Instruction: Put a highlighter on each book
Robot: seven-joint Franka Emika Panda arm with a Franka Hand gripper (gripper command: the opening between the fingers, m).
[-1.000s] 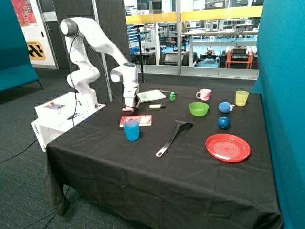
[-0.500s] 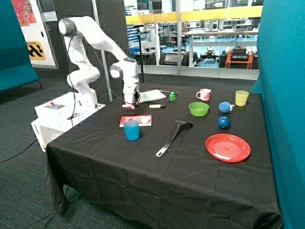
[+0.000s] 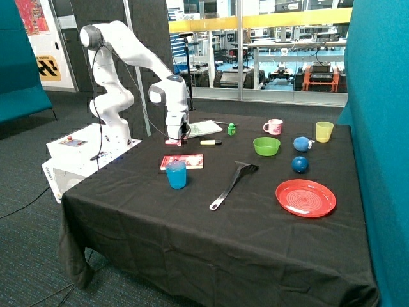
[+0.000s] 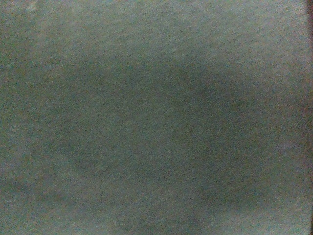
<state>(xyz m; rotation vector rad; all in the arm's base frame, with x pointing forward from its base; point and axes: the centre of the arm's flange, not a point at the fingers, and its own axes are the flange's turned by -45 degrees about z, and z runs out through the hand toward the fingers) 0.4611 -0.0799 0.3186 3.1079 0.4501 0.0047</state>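
Observation:
The gripper (image 3: 174, 138) hangs low over the black cloth, holding a small pink highlighter (image 3: 171, 144) just above the table between the two books. The red book (image 3: 185, 161) lies flat just in front of it, partly behind a blue cup (image 3: 176, 174). The larger white book (image 3: 204, 128) lies just behind the gripper, with something greenish on its near part. A yellow highlighter (image 3: 211, 142) lies on the cloth beside the white book. The wrist view shows only dark cloth (image 4: 156, 117), no highlighter and no book.
A black spatula (image 3: 231, 184) lies mid-table. A green bowl (image 3: 266, 146), pink mug (image 3: 273, 126), yellow cup (image 3: 324, 131), two blue balls (image 3: 300, 164) and a small green block (image 3: 231, 129) stand further along the back. A red plate (image 3: 305, 197) sits toward the front.
The arm's wrist has risen a little and shifted slightly toward the white book. The gripper stays low and the pink highlighter in it has risen with it. Nothing else has moved.

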